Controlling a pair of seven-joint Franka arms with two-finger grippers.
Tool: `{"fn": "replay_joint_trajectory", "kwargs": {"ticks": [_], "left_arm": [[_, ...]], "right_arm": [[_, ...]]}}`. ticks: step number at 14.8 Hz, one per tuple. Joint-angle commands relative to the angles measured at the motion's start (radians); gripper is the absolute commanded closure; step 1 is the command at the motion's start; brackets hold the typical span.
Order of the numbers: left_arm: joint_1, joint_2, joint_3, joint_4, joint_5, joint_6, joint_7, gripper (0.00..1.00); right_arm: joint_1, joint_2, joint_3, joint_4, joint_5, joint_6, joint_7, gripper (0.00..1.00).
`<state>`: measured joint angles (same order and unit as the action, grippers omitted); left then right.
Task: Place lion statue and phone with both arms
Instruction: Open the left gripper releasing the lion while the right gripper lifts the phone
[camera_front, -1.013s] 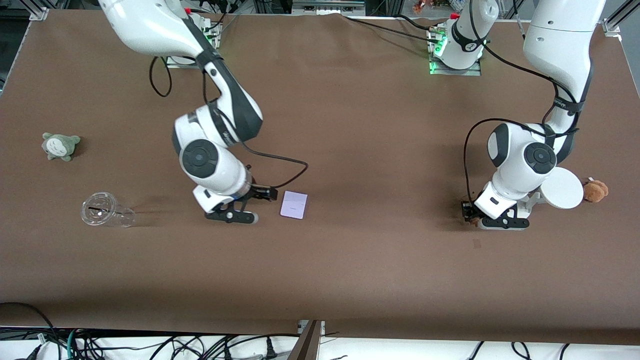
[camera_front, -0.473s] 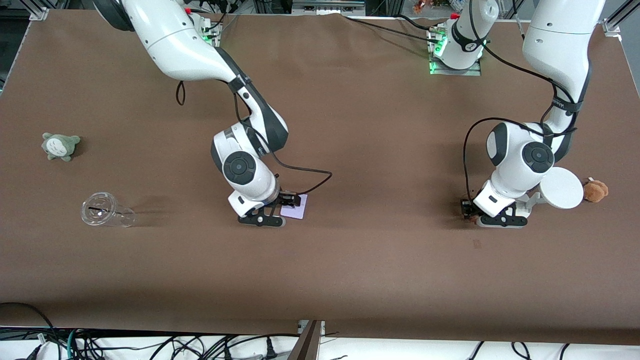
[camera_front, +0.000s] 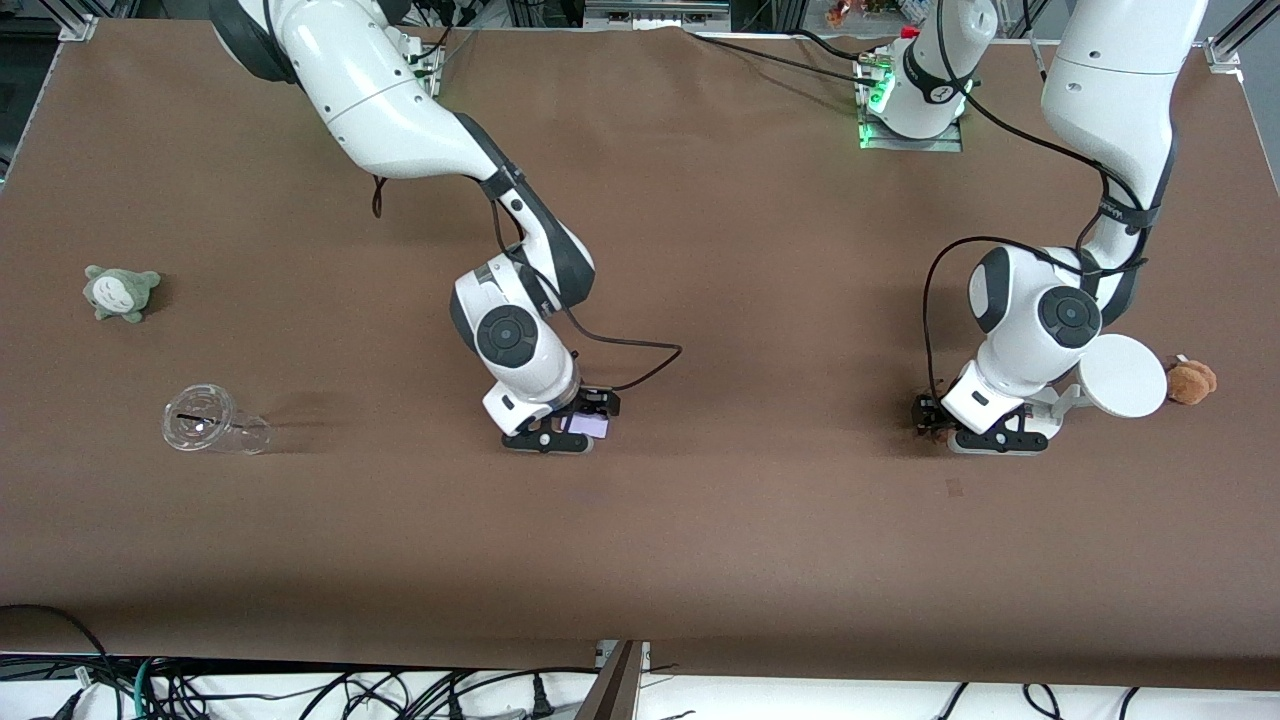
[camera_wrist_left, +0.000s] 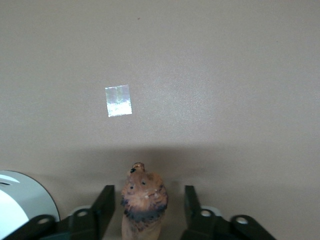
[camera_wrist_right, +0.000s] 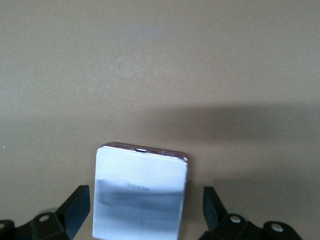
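The phone (camera_front: 591, 425), a pale lavender-white slab, lies flat on the brown table near its middle, mostly covered by my right gripper (camera_front: 560, 432). In the right wrist view the phone (camera_wrist_right: 141, 195) sits between the open fingers (camera_wrist_right: 79, 204) of the right gripper (camera_wrist_right: 145, 212), with a gap on each side. The lion statue (camera_wrist_left: 144, 197), orange-brown with a dark mane, sits between the open fingers (camera_wrist_left: 104, 204) of my left gripper (camera_wrist_left: 147, 212), touching neither. In the front view the left gripper (camera_front: 965, 435) is low at the table, toward the left arm's end; the lion (camera_front: 934, 431) barely shows.
A white round-based stand with disc (camera_front: 1124, 376) and a brown plush toy (camera_front: 1192, 381) stand beside the left gripper. A clear cup (camera_front: 213, 421) lies on its side and a grey-green plush (camera_front: 122, 291) sits toward the right arm's end. A shiny tape patch (camera_wrist_left: 118, 100) marks the table.
My right arm has swung toward the phone from the right arm's end, and its open gripper now straddles the phone. My left arm has barely shifted.
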<state>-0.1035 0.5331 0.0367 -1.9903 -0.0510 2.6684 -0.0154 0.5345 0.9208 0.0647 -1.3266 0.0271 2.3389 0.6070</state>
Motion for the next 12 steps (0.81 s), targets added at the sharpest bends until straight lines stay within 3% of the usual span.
{"fn": "replay_joint_trajectory", "kwargs": {"ticks": [1, 6, 7, 8, 9, 10, 12], "left_arm": [[0.015, -0.013, -0.012, 0.001, 0.002, 0.002, 0.017, 0.0], [0.028, -0.105, -0.029, -0.005, 0.0, -0.125, 0.018, 0.0], [0.028, -0.119, -0.029, -0.007, 0.0, -0.14, 0.019, 0.0], [0.028, -0.143, -0.031, -0.007, 0.0, -0.16, 0.017, 0.0], [0.027, -0.175, -0.032, -0.005, 0.0, -0.21, 0.018, 0.0], [0.027, -0.221, -0.032, -0.004, 0.0, -0.279, 0.02, 0.0], [0.028, -0.303, -0.031, 0.002, 0.003, -0.399, 0.019, 0.0]], "right_arm": [[0.035, 0.05, -0.012, 0.056, -0.038, 0.02, 0.0, 0.0], [0.036, 0.07, -0.014, 0.061, -0.056, 0.031, 0.0, 0.0], [0.035, 0.072, -0.014, 0.061, -0.056, 0.033, -0.003, 0.11], [0.032, 0.072, -0.016, 0.061, -0.056, 0.031, -0.016, 0.55], [0.029, 0.072, -0.016, 0.06, -0.056, 0.031, -0.029, 0.74], [0.024, 0.069, -0.016, 0.06, -0.056, 0.027, -0.042, 0.89], [0.006, 0.05, -0.016, 0.06, -0.055, -0.001, -0.075, 1.0]]}}
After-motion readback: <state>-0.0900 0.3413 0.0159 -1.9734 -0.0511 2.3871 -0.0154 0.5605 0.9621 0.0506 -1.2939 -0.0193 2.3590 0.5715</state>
